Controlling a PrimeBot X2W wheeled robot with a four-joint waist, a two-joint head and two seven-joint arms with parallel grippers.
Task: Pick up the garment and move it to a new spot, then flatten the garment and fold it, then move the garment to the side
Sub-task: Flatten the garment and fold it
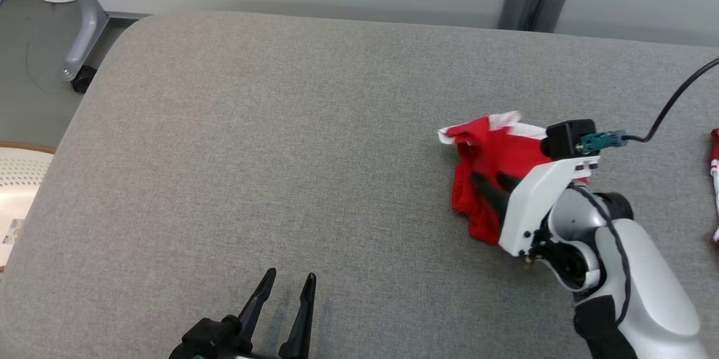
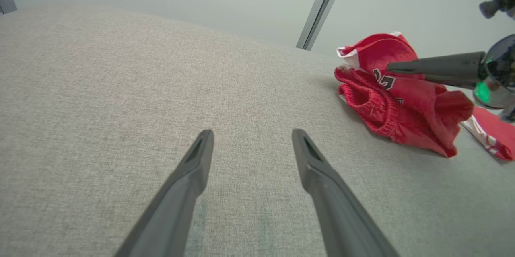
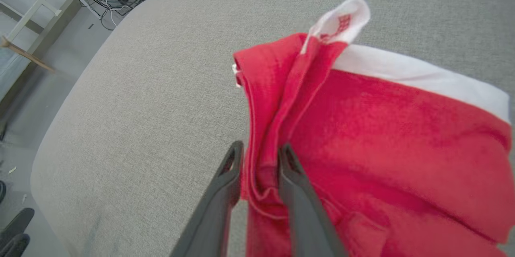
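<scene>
step: relocating, likely done | garment [image 1: 487,148] crumpled right of centre on grey pad [image 1: 253,134] | right gripper [image 1: 487,178] jaws part-spread astride a fold, grip unclear | left gripper [image 1: 291,276] spread, lower left | next: flattening, probably needs both

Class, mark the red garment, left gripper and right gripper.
red garment [image 1: 488,151], head view, on its red upper fold.
left gripper [image 1: 291,275], head view, midway between its fingertips.
right gripper [image 3: 261,146], right wrist view, midway between its fingertips.
</scene>
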